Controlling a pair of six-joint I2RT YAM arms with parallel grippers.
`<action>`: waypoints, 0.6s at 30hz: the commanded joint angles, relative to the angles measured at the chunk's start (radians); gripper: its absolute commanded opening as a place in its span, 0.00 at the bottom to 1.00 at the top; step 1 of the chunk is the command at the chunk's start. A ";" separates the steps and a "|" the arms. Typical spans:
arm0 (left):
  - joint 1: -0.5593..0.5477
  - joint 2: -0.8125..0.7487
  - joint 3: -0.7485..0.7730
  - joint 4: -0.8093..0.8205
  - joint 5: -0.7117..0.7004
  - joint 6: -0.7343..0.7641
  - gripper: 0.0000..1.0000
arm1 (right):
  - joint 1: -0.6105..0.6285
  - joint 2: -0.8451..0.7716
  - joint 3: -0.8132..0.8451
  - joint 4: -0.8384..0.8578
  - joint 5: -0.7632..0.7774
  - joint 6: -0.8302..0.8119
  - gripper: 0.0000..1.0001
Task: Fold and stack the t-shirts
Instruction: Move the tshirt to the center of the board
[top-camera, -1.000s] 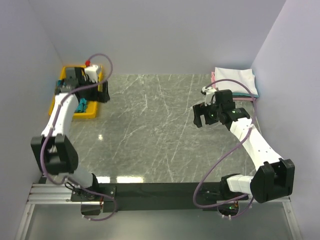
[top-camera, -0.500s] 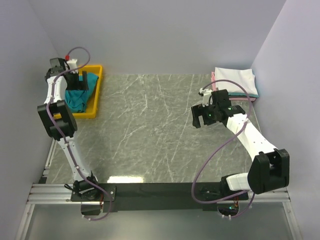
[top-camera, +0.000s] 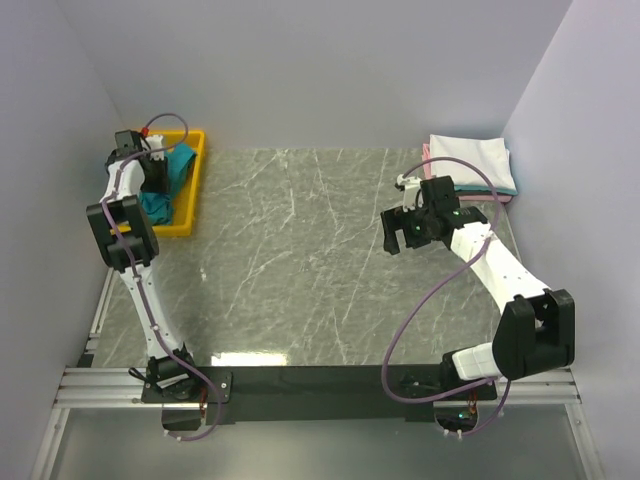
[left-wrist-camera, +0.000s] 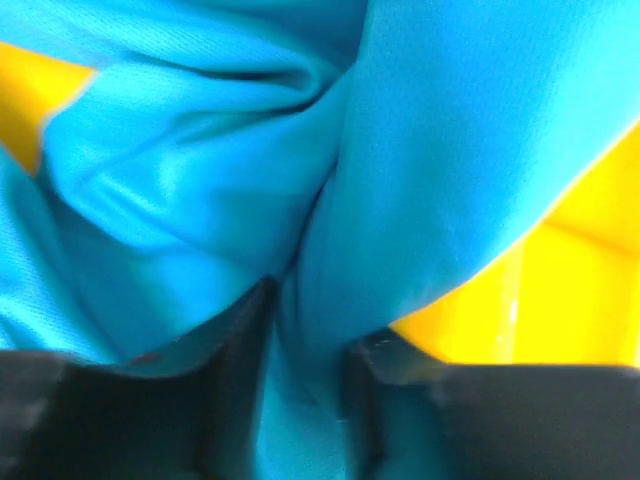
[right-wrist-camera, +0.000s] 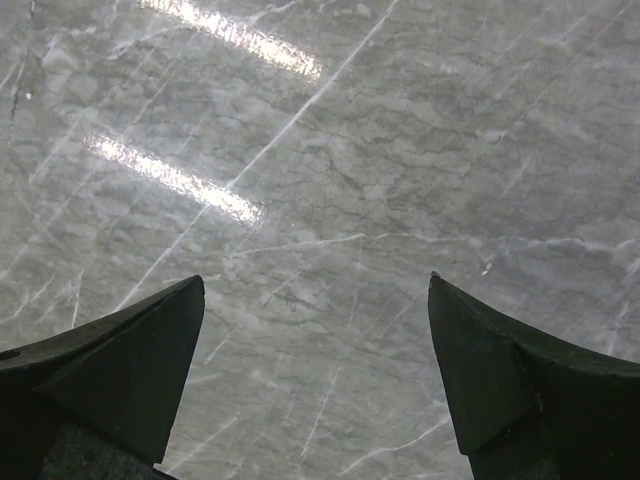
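Observation:
A crumpled teal t-shirt (top-camera: 158, 206) lies in the yellow bin (top-camera: 197, 190) at the far left. My left gripper (top-camera: 159, 172) reaches down into the bin. In the left wrist view its fingers (left-wrist-camera: 235, 390) pinch a raised fold of the teal t-shirt (left-wrist-camera: 450, 150), so the left gripper (left-wrist-camera: 305, 400) is shut on the cloth. A stack of folded t-shirts (top-camera: 472, 163), white on top with pink and teal edges beneath, sits at the far right corner. My right gripper (top-camera: 400, 238) hovers open over bare marble in front of that stack, and the right wrist view shows nothing between the right gripper's (right-wrist-camera: 315, 285) jaws.
The bin's yellow wall (left-wrist-camera: 590, 290) is close on the right of my left fingers. Grey walls stand close behind and beside both the bin and the folded stack. The marble tabletop (top-camera: 300, 260) spreads between the two arms.
My left arm swung further back over the bin, and its gripper went from wide open to pinched on the teal t-shirt. The right gripper hardly moved and stayed open.

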 joint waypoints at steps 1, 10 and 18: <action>0.008 0.005 0.083 0.030 -0.020 0.008 0.33 | -0.006 -0.015 0.040 0.017 -0.032 -0.010 0.98; -0.001 -0.320 0.181 0.022 0.225 -0.028 0.00 | -0.016 -0.056 0.058 0.012 -0.045 -0.004 0.97; -0.192 -0.623 0.166 0.059 0.279 -0.055 0.00 | -0.111 -0.060 0.087 0.011 -0.154 0.029 0.97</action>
